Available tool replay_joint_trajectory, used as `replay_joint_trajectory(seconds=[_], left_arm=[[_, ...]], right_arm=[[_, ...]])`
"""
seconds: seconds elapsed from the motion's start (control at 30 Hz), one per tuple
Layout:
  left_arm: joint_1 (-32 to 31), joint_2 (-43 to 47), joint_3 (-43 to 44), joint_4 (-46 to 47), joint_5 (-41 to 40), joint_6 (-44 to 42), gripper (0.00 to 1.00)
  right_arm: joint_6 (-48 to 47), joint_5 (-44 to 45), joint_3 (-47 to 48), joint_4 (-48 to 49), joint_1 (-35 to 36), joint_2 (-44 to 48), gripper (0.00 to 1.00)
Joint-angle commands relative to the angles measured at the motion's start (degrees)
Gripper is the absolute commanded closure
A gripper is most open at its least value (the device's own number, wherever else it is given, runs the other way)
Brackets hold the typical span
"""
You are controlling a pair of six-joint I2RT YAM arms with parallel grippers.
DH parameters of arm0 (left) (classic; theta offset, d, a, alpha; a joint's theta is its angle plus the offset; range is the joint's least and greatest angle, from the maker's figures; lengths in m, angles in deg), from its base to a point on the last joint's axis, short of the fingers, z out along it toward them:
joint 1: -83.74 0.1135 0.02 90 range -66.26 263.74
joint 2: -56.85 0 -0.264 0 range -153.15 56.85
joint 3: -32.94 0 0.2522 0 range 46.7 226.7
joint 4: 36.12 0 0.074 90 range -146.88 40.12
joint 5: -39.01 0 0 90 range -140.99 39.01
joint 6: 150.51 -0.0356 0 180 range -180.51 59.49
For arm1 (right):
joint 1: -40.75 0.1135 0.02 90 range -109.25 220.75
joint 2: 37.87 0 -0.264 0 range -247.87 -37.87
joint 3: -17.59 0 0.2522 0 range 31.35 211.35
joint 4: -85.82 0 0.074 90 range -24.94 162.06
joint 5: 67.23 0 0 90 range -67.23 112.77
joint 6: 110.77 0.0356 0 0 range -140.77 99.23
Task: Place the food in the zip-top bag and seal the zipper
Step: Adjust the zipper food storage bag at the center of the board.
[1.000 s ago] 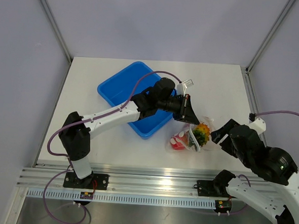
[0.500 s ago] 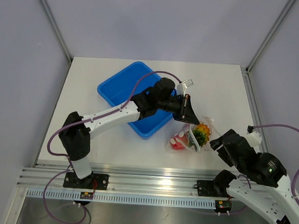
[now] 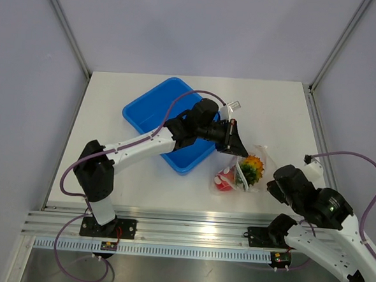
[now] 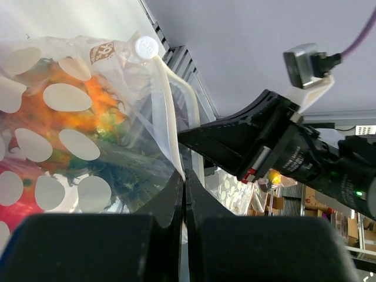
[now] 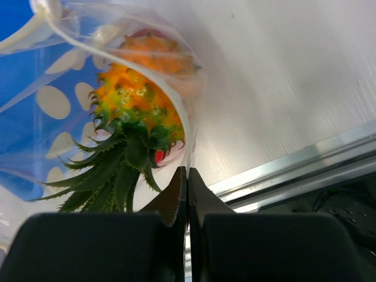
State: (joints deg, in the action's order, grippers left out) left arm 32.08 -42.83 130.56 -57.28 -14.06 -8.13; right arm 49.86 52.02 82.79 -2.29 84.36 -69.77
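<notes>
Clear, crinkled plastic printed with white ovals wrapped the food. The zip-top bag (image 3: 263, 157) lay on the table (image 3: 273, 108), right of centre and toward the near edge. The orange pineapple (image 3: 253, 165) sat inside it, green crown pointing near-left. A red fruit (image 3: 224, 181) showed through the bag's left end, just beside the pineapple's leaves (a second one could not be made out for certain).

The zipper (image 4: 166, 106) ran as a pale strip along the bag's lifted mouth edge. The left gripper (image 3: 234, 144) held that edge from the side at the bag's far-left corner. Its fingers were pressed fully together on the strip, so the plastic hung from them toward the table. The right gripper (image 3: 275, 183) sat low at the bag's near-right side. Its fingers were likewise closed to a hairline, and the bag's edge curved down into their tips.

Just beside the bag to the left stood the blue tray (image 3: 153, 110), with the left arm reaching across it. A metal rail (image 3: 189, 229) bordered the table's near edge.
</notes>
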Motion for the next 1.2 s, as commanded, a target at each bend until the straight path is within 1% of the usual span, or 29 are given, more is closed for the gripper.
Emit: replay_joint_trajectory(seconds=[0.0, 0.13, 0.17, 0.33, 0.47, 0.6, 0.67, 0.73, 0.77, 0.8, 0.83, 0.87, 0.93, 1.0, 1.17], left_arm=[[0.3, 2.5, 0.4, 2.3, 1.2, -0.5, 1.00], [0.1, 2.3, 1.6, 1.8, 0.7, -0.6, 1.00], [-0.1, 2.3, 1.9, 1.4, 0.3, -0.9, 1.00], [-1.1, 1.9, 3.6, 0.0, -0.5, -1.5, 1.00], [-1.3, 1.8, 3.6, 0.2, -0.8, -1.4, 1.00], [-1.3, 2.0, 2.9, 0.6, -0.9, -1.8, 1.00], [-1.3, 2.3, 2.7, 0.5, -1.2, -2.5, 1.00], [-1.3, 2.4, 3.2, -1.0, -1.2, -3.5, 0.82], [-1.2, 2.6, 3.5, -2.2, -1.9, -5.3, 0.72], [-1.0, 2.7, 4.5, -4.7, -2.6, -6.3, 0.61], [-0.7, 2.9, 4.9, -5.9, -3.3, -7.4, 0.47], [-0.4, 3.8, 5.3, -7.0, -4.4, -9.2, 0.40], [1.1, 4.7, 5.9, -9.2, -5.0, -10.7, 0.30], [2.7, 6.0, 6.4, -10.3, -5.8, -12.9, 0.25], [5.6, 7.1, 8.3, -14.7, -8.9, -16.5, 0.23]], right_arm=[[-6.8, 2.2, 4.6, 6.4, 0.3, -4.9, 1.00], [-12.3, 0.7, 10.1, 9.6, 0.3, -12.9, 1.00], [-14.3, 0.5, 10.9, 10.4, 0.3, -14.1, 1.00], [-18.2, -1.0, 13.6, 14.2, 0.3, -19.2, 1.00], [-19.7, -1.8, 14.0, 16.0, 0.3, -20.2, 1.00], [-21.5, -0.7, 13.9, 15.3, 0.3, -19.8, 1.00], [-23.9, -0.2, 13.7, 15.4, 0.3, -18.9, 1.00], [-28.3, -1.1, 13.0, 17.4, 0.3, -17.2, 1.00], [-29.7, -1.6, 12.6, 18.3, 0.3, -16.5, 1.00], [-31.4, -2.0, 12.1, 19.6, 0.3, -15.8, 1.00], [-34.4, -3.2, 11.8, 20.3, 0.3, -14.7, 1.00], [-36.1, -4.3, 11.5, 21.0, 0.3, -14.2, 0.99], [-39.2, -6.3, 10.9, 21.9, 0.3, -13.3, 0.98], [-40.4, -7.3, 11.0, 21.5, 0.2, -13.4, 0.98], [-42.1, -10.6, 9.8, 23.3, 0.3, -15.3, 1.00]])
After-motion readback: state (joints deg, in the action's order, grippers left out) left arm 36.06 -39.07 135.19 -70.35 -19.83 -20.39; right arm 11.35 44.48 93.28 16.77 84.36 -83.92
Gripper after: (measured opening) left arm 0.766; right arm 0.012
